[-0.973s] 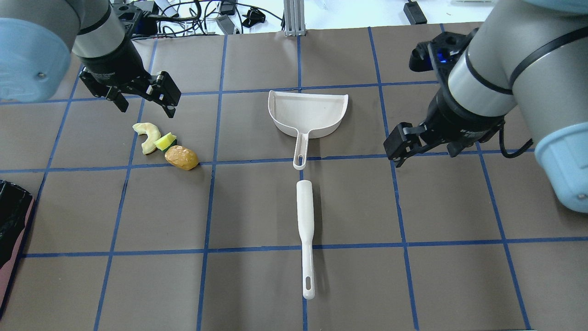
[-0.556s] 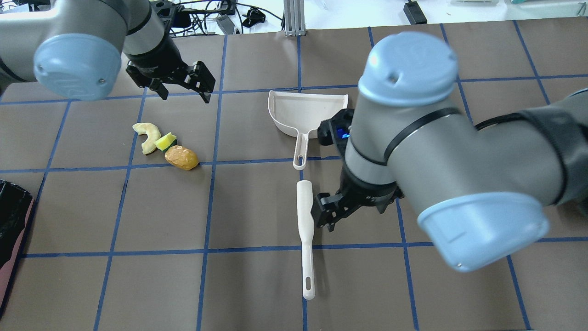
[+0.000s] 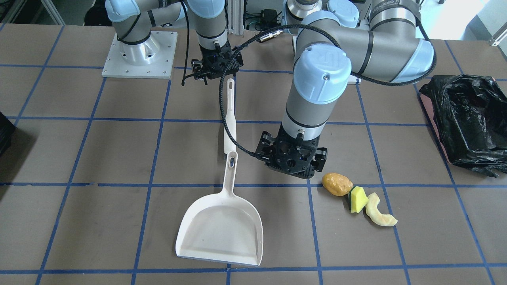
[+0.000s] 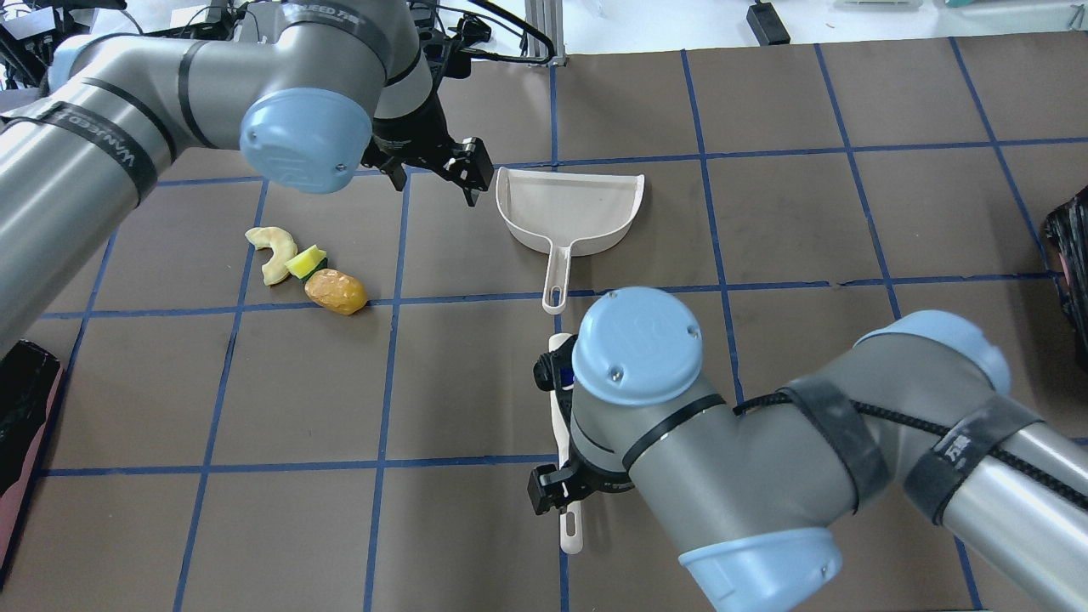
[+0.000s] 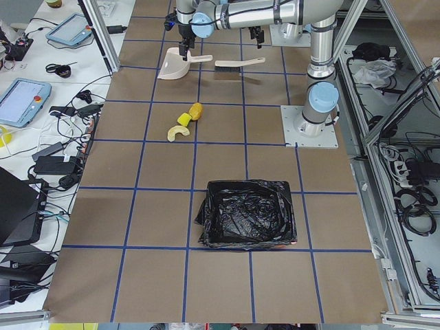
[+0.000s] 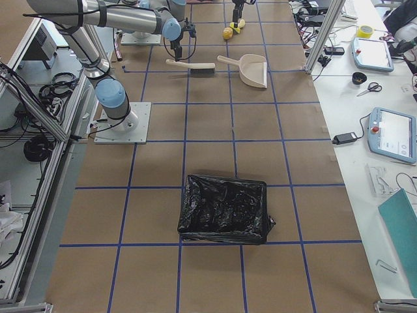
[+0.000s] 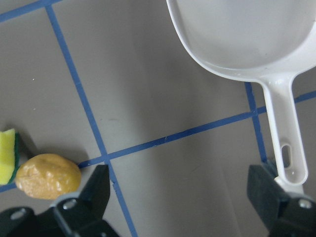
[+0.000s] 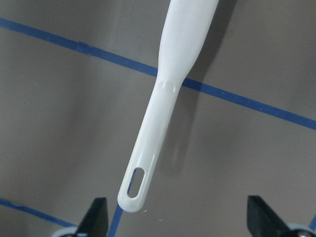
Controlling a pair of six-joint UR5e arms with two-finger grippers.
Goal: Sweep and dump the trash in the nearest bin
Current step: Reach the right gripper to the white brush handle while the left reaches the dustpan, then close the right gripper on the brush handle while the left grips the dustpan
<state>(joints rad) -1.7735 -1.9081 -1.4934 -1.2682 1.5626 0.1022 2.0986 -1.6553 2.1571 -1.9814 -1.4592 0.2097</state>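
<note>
The trash lies in a row: a golden-brown potato lump, a yellow wedge with green edge and a pale curved slice. All three also show in the front view, the potato lump nearest my left gripper. My left gripper is open and empty, hovering between the trash and the white dustpan; its wrist view shows bare table between the jaws, the potato lump and the dustpan to either side. My right gripper is open above the white brush's handle. The black-lined bin stands at the left edge.
The brush lies in line with the dustpan's handle. A second black-lined bin stands on the table toward its right end, its edge showing in the overhead view. Blue tape lines grid the brown table.
My right arm has swung in from the right and down to the brush's handle end. My left gripper has moved right, from above the trash to beside the dustpan. Both stay open.
</note>
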